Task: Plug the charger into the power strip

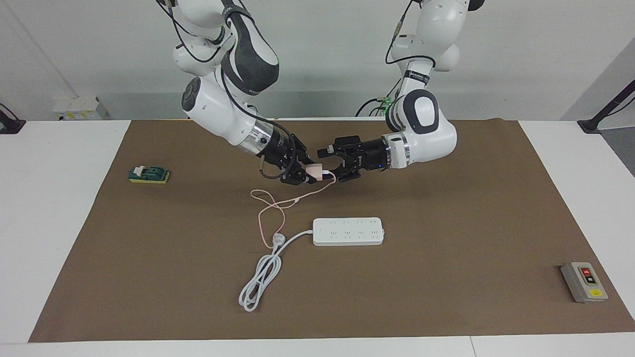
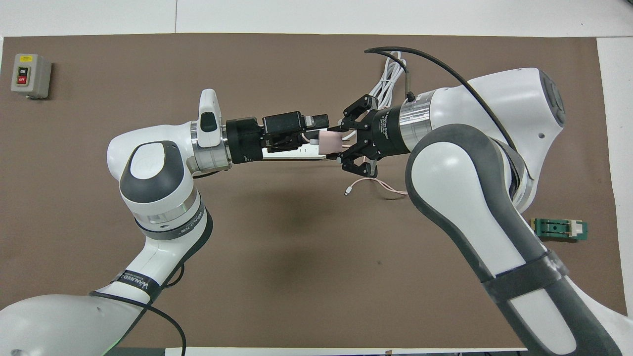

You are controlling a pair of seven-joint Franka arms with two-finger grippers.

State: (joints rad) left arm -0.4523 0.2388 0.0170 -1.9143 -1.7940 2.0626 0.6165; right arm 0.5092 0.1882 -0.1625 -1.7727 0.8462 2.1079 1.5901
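Overhead view showed the right pincer (image 2: 341, 146) clamped on the charger (image 2: 330, 142), raised over the surface for handover; the left pincer (image 2: 320, 129), spread wide, flanked it, holding nothing.

One camera sits high and looks across the table (image 1: 74, 223) at the robots. Another looks steeply down from above them. Both see the power strip (image 1: 348, 231).

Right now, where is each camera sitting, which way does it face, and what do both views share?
Facing view: high across the table, looking at the robots; both arms show from the top.
Overhead view: high above the robots' end, looking steeply down; arms enter from the bottom.
Shared: right gripper holding the charger, left gripper open beside it, power strip.
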